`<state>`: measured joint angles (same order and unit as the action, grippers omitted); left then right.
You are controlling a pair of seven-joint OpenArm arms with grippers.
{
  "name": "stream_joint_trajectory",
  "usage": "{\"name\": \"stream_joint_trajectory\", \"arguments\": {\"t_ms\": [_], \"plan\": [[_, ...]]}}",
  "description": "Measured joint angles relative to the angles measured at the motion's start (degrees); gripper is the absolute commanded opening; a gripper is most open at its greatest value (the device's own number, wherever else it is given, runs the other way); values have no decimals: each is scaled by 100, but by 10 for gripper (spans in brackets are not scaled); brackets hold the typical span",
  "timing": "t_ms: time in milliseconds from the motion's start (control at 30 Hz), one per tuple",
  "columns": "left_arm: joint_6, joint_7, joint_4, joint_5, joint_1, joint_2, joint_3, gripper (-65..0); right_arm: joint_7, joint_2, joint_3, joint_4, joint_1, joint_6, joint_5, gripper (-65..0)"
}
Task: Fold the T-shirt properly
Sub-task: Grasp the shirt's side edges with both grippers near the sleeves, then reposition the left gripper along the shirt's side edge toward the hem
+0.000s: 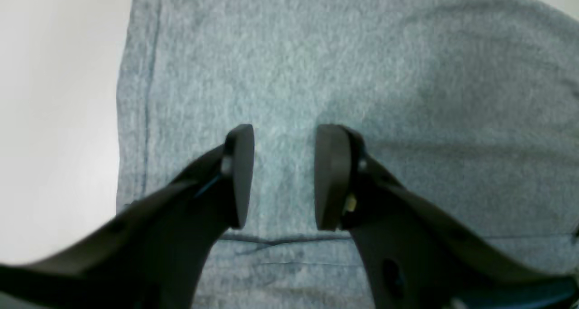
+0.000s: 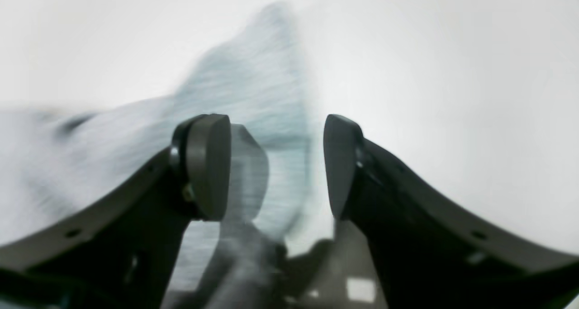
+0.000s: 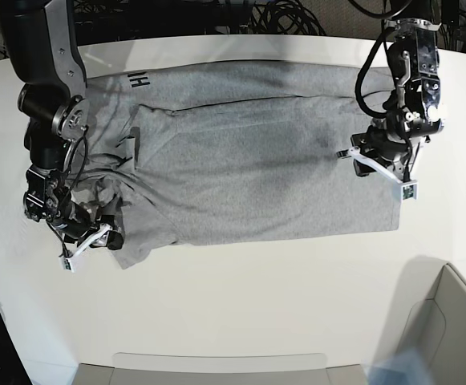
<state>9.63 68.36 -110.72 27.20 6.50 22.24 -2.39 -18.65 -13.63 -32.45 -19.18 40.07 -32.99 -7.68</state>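
We found one T-shirt (image 3: 257,160), heather-grey cotton with a fine flecked knit, spread across the upper half of the base view on a white table (image 3: 241,305). Its main panel lay mostly flat, with shallow creases and a folded-over layer along the top edge. Black block letters showed at the upper left of the garment. The left end of the cloth was bunched and rumpled. In the left wrist view a stitched hem ran down the left side of the fabric and a seam crossed low in the frame.

We counted two arms, each ending in dark, rounded, matte pads. The left gripper (image 1: 284,178), at the right of the base view, stood over the shirt's right edge with its jaws spread apart and bare grey cloth visible between them. The right gripper (image 2: 277,164), at the lower left of the base view beside the rumpled end, also had its jaws held wide; that view was blurred by motion, and no fabric was seen clamped.

Black cables (image 3: 281,16) lay beyond the table's far edge. A pale bin (image 3: 449,321) occupied the lower right corner.
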Motion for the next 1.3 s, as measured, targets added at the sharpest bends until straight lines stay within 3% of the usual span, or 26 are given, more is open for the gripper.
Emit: {"name": "stream_joint_trajectory", "arguments": {"t_ms": [367,733,1033,1300], "plan": [[-2,0,0,0,-13,-2,15,-417,11,-31,26,-15,-90,155,195,-323],[0,2,0,0,2,0,15,-417,461,-61,0,350,-286,153,922,-323],[0,0,0,2,2,-48,15,-417,422,485,22,354,-232,151,905,-323],[0,2,0,0,2,-111,11,-417,400,463,26,356,-245,85,907,-323]]}}
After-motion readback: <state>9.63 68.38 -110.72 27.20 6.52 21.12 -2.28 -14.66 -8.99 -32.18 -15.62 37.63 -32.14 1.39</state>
